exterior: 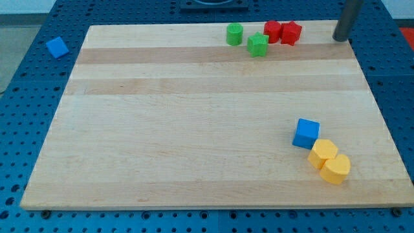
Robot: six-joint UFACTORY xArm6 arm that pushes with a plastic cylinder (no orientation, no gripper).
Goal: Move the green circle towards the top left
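The green circle (234, 33) stands upright, its axis vertical and favouring no direction, near the tabletop (194, 129)'s top edge right of centre, beside a green star (257, 44). My tip (339, 39), a bare rod tool holding nothing, apparently rests at the top right, beyond two red blocks (282, 32). The leftward push looks not yet made.

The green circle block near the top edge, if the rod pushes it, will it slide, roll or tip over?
The green circle stands on its flat end and looks squat, so it will probably slide, not roll or tip. Its round side may let it slip off my tip if pushed off-centre. The green star sits close by and could get nudged.
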